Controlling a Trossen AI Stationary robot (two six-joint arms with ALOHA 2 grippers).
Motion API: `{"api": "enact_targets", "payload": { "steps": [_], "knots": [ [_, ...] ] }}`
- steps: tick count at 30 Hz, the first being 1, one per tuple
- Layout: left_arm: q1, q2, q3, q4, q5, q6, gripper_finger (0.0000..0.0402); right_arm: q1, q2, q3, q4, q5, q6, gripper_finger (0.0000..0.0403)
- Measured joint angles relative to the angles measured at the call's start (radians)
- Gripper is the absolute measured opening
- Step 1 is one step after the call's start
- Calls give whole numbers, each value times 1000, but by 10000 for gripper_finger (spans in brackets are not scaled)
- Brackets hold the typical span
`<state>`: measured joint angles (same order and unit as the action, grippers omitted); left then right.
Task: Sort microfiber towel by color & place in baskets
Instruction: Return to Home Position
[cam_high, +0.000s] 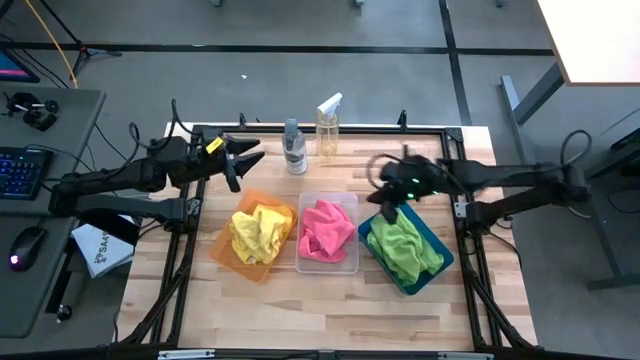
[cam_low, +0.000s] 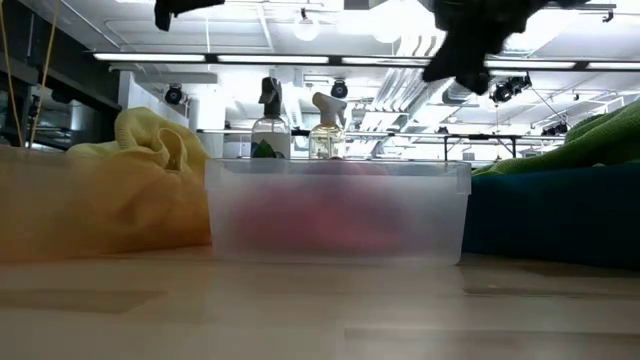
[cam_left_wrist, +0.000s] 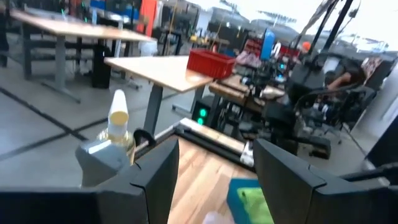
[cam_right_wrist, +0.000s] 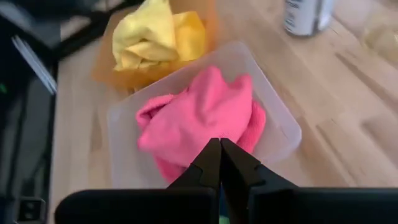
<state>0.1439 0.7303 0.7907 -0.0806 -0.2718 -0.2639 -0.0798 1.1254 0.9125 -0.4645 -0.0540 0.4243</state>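
Yellow towels (cam_high: 260, 232) lie in the orange basket (cam_high: 236, 258), pink towels (cam_high: 327, 230) in the clear basket (cam_high: 348, 262), and green towels (cam_high: 405, 248) in the teal basket (cam_high: 432, 272). My left gripper (cam_high: 243, 167) is open and empty in the air by the orange basket's far edge. Its wrist view shows the open fingers (cam_left_wrist: 155, 177). My right gripper (cam_high: 388, 212) is shut and empty above the teal basket's far left corner. Its wrist view shows the shut gripper (cam_right_wrist: 219, 162) over the pink towels (cam_right_wrist: 199, 118).
Two clear spray bottles (cam_high: 295, 150) (cam_high: 328, 125) stand behind the baskets near the table's far edge. Bare wood lies in front of the baskets (cam_high: 320, 310). In the low view the clear basket (cam_low: 335, 215) stands between the yellow towels (cam_low: 130, 190) and the teal basket (cam_low: 555, 215).
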Motion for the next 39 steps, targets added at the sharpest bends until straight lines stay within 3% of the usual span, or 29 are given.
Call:
{"api": "enact_targets", "payload": {
  "steps": [6,11,19,32,39],
  "knots": [
    [2,4,-5,58,-3,20,195,47,-235,-193,101,98,184,0],
    [2,4,-5,66,-3,11,195,72,-342,-242,108,163,241,0],
    [2,4,-5,66,2,4,195,90,-368,-242,118,187,247,0],
    [-26,4,-5,88,97,-23,194,90,-367,-242,119,187,248,0],
    [-110,3,-41,118,98,-22,141,90,-366,-242,119,192,238,0]
  ]
}}
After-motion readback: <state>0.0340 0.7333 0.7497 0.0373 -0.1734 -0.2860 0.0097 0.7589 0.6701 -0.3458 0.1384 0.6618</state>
